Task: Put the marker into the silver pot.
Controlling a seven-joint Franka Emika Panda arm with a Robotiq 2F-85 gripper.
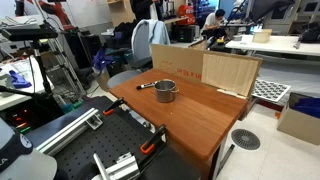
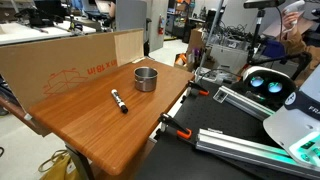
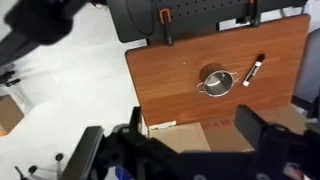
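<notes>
The marker point(image 2: 119, 101), white with a black cap, lies flat on the wooden table point(image 2: 95, 130), a short way from the silver pot point(image 2: 146, 78). Both also show in an exterior view, marker point(image 1: 147, 86) and pot point(image 1: 165, 92), and in the wrist view, marker point(image 3: 253, 69) and pot point(image 3: 216, 81). The pot stands upright and looks empty. My gripper point(image 3: 195, 135) is open and empty, high above the table, over the cardboard side. It does not show in the exterior views.
Cardboard panels point(image 1: 205, 68) point(image 2: 60, 65) stand along one table edge. Orange-handled clamps point(image 2: 178, 130) point(image 1: 150, 147) grip the opposite edge, beside metal rails point(image 2: 250, 105). A floor drain point(image 1: 245, 139) and boxes point(image 1: 300, 118) lie beyond the table.
</notes>
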